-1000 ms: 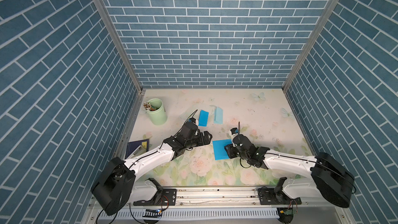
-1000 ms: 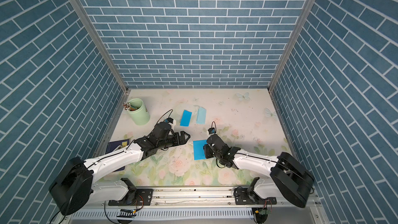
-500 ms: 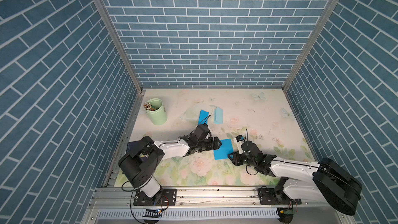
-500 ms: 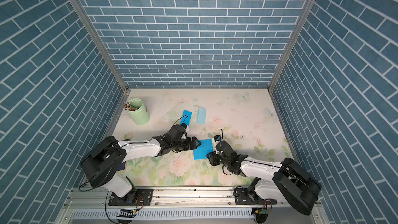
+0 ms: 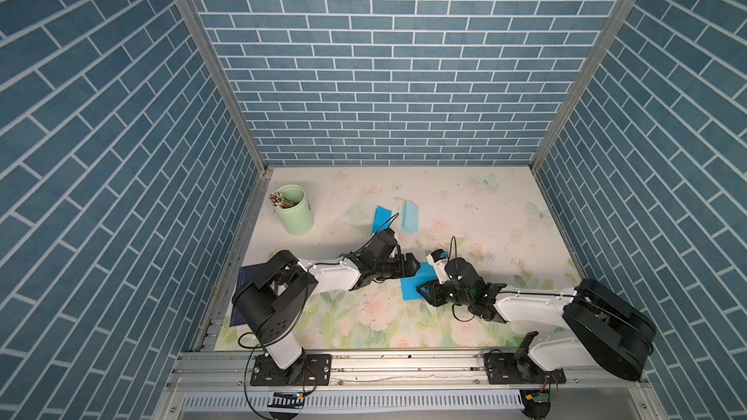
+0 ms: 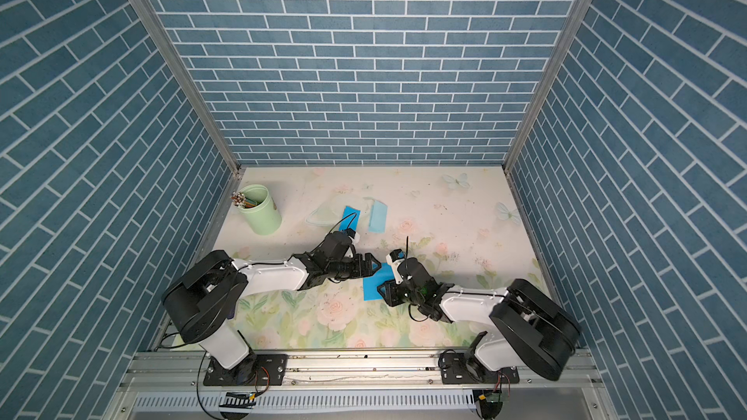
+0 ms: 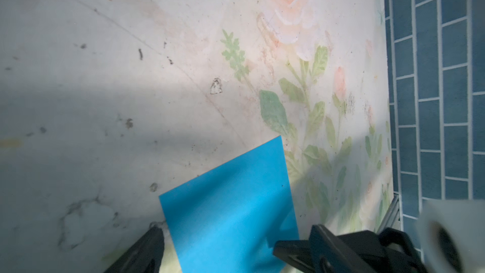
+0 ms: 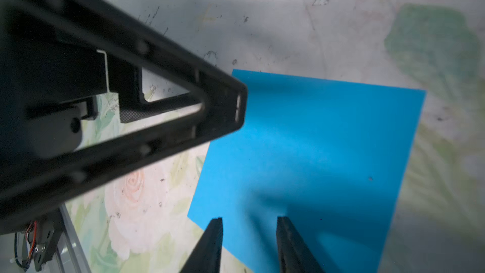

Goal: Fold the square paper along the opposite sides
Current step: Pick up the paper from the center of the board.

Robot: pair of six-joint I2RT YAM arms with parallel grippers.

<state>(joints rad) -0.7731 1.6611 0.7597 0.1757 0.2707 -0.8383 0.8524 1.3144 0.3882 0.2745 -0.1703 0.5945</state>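
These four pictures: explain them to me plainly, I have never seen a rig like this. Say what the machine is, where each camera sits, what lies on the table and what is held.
The machine is a pair of robot arms. Each ends in a two-fingered clamp called a gripper. The two wide pictures come from one twin-lens camera overhead, so they look nearly alike. The two close-ups come from cameras on the arms' wrists.

On the flowered table lies a square blue paper, the thing to be folded. Farther back lie a darker blue strip and a paler blue strip. A green cup of pencils stands near the corner.

The left gripper and the right gripper meet at the square paper from opposite sides. Both have their jaws open. Nothing is held; the paper rests on the table.
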